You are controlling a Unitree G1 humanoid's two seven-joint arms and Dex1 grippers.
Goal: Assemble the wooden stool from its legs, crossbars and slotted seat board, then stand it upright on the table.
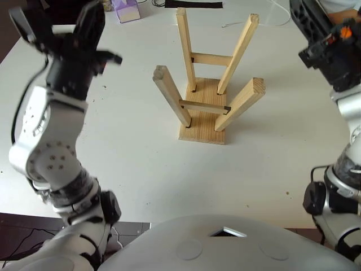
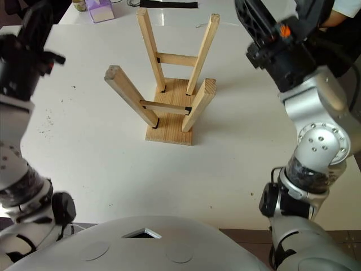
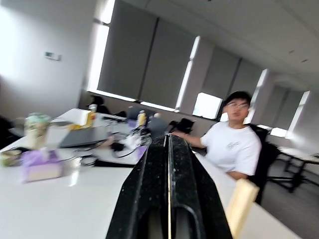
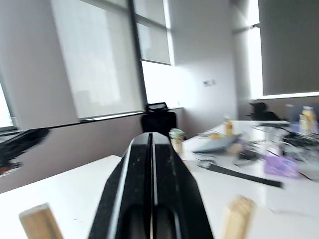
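Stool (image 1: 204, 105) rests inverted, seat board (image 1: 203, 129) flat on table (image 1: 113, 147), legs (image 1: 186, 48) upward.

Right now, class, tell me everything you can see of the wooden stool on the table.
The stool stands upside down, in pale bare wood. Its flat rectangular seat board lies on the white table; four square legs rise from it, splaying outward, and two crossbars each join a pair. Only the table touches it.

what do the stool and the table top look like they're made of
Stool: pale, bare-looking wood; grain lines show on the seat board and the cut leg ends, with no gloss. Table: smooth white top with a faint sheen, probably laminate or painted board; what lies beneath cannot be seen.
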